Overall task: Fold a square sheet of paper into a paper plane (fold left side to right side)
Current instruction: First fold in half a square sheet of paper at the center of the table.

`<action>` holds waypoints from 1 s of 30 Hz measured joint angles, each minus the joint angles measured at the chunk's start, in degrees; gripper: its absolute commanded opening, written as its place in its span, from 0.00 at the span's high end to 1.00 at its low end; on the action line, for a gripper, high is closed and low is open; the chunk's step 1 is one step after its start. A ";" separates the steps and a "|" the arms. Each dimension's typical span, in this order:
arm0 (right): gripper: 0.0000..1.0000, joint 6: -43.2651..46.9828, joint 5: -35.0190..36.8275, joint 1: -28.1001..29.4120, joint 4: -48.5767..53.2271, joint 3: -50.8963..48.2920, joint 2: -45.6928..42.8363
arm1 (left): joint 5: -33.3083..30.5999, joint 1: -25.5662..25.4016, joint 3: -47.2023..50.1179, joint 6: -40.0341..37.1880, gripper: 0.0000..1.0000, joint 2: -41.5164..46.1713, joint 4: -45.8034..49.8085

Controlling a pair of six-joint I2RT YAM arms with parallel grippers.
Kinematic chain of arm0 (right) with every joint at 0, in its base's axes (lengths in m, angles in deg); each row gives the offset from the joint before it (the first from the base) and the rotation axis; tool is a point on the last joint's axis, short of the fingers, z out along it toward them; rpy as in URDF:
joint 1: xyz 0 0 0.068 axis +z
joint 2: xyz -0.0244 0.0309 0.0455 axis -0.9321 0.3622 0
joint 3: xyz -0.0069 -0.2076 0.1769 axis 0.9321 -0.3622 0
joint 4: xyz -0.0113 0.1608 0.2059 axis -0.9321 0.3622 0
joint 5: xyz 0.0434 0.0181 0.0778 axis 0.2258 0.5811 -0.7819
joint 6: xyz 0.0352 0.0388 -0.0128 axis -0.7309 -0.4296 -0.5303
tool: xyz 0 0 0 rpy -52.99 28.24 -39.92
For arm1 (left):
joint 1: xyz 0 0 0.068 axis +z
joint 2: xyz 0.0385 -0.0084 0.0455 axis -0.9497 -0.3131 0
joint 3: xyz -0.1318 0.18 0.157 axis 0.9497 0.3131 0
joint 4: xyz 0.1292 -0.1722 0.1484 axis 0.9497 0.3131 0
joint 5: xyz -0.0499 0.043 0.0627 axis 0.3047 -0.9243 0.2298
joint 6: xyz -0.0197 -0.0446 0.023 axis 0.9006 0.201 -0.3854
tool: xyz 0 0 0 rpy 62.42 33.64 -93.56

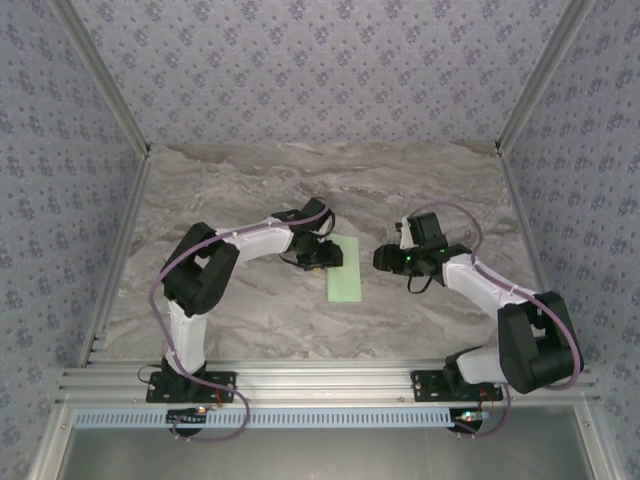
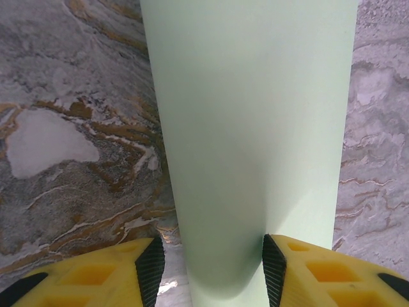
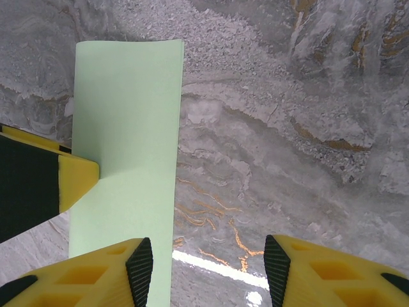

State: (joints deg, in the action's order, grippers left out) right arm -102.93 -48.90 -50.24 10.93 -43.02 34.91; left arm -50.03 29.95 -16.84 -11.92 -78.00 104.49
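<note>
The top camera hangs high above and behind the arm bases (image 1: pixel 190 385). It faces down and forward, so the whole worktop (image 1: pixel 250 190) out to its far edge is seen from afar. The left wrist camera sits just behind the left tool (image 2: pixel 211 265), very near the surface, looking along the green paper (image 2: pixel 255 128). The right wrist camera looks past the right tool (image 3: pixel 208 262), close above the worktop. All three share the paper near the worktop's middle. The right wrist view also catches a yellow finger (image 3: pixel 73 182) of the left tool.
</note>
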 measured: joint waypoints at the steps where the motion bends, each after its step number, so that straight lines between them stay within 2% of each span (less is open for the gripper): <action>1: 0.48 0.00 -0.13 0.00 -0.15 0.00 0.04 | 0.02 0.00 0.00 -0.02 0.52 0.00 0.09; 30: 0.48 -0.24 -0.59 1.88 -1.09 0.00 1.57 | -0.59 -0.22 -0.66 -1.38 0.52 -0.33 1.01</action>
State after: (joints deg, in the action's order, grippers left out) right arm -103.18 -49.49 -48.36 9.83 -43.02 36.48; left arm -50.62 29.73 -17.49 -13.30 -78.33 105.49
